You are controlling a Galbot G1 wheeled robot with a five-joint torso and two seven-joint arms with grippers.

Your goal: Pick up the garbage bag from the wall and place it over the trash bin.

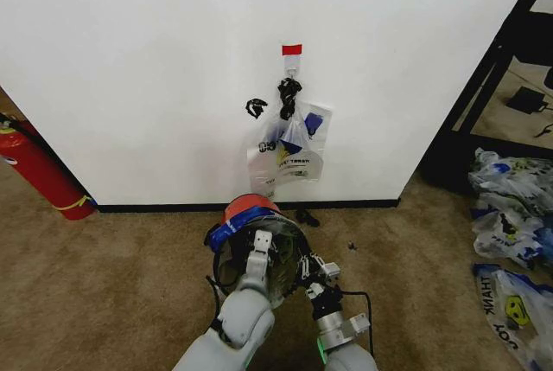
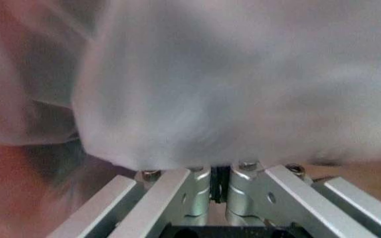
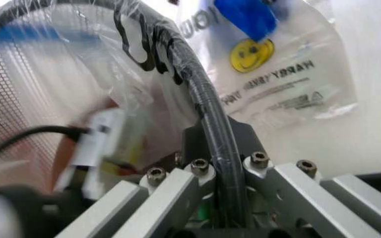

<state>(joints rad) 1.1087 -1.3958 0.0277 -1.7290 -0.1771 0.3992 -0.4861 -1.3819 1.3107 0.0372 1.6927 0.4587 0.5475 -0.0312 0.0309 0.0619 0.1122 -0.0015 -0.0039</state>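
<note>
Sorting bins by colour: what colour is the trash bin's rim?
Black, on the trash bin, seen best in the right wrist view, under clear plastic.

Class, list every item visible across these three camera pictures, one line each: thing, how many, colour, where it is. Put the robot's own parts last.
Wall: one, white with black baseboard, straight ahead.
Red tape strip: one, on the wall above the hook.
Bunch of bags: one, clear with blue handles and yellow smiley, hanging on the wall.
Trash bin: one, black mesh, on the carpet before the wall.
Garbage bag: one, clear with blue handle, draped over the bin.
Fire extinguisher: one, red, far left by the wall.
Stuffed smiley bags: a heap, clear, on the floor at right.
Black frame: one, right of the wall.
Left gripper: inside the bin, shut on bag plastic.
Right gripper: clamped on the bin rim.
</note>
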